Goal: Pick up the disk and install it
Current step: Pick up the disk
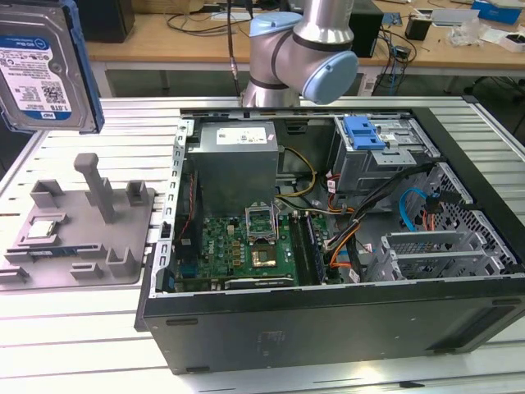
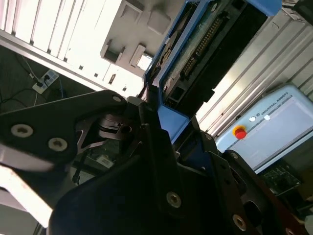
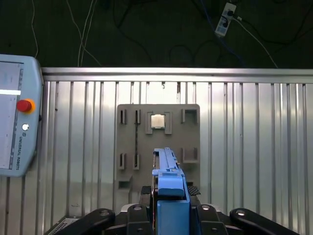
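The hand (image 3: 169,193) clamped the hard drive (image 1: 37,70) by its blue frame, holding it on edge above the grey fixture tray (image 1: 82,238), on the exterior view's left of the open computer case (image 1: 328,328).

Can't see whole disk (image 1: 41,70) in exterior view: cropped by frame edge. In first wrist view, edge-on, rear end buried btwn jaws of gripper (image 3: 170,192). Same w/ pendant (image 3: 14,122), well off to gripper's side.
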